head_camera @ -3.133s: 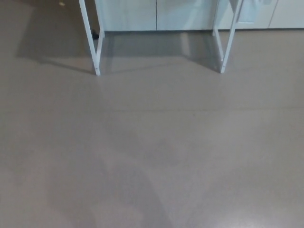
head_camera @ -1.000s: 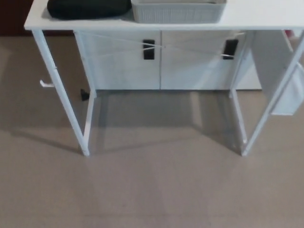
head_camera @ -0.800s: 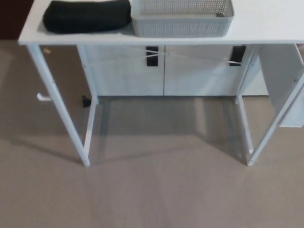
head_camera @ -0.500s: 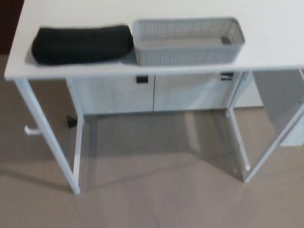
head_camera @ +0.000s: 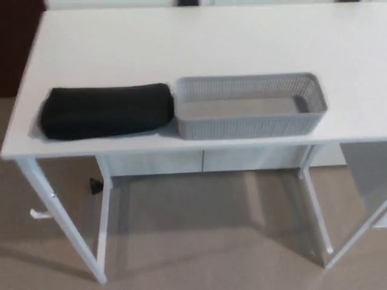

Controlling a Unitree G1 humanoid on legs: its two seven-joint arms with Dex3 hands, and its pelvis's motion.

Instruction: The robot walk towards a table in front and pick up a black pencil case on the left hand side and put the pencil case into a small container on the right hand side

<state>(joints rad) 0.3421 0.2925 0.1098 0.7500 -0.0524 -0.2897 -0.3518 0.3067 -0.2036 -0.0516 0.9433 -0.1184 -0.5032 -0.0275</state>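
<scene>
Neither robot hand shows in the head view, left or right, so whether their fingers are spread or clenched cannot be told.

What fills the view is a white table (head_camera: 199, 42), seen from above and a little in front, its top running from the left edge of the picture out past the right edge. Taking the table as the landmark: the black pencil case (head_camera: 106, 111) lies flat on the left part of the tabletop, close to the front edge, its long side running along that edge. It is a soft, rounded, oblong pouch, dark all over, with no detail readable on its surface.

Just beside it, toward the middle of the table and also near the front edge, stands the grey perforated basket (head_camera: 251, 124), a shallow rectangular container with mesh-like walls. Its inside appears empty. The pencil case's right end sits right against the basket's left end; whether they actually touch is hard to tell.

Behind both, the rest of the tabletop is bare white.

Under the table, its white metal legs (head_camera: 60, 226) slant down to a beige floor (head_camera: 205, 248). Behind the legs stands a white cabinet (head_camera: 202, 162), its doors just showing below the table's front edge.
</scene>
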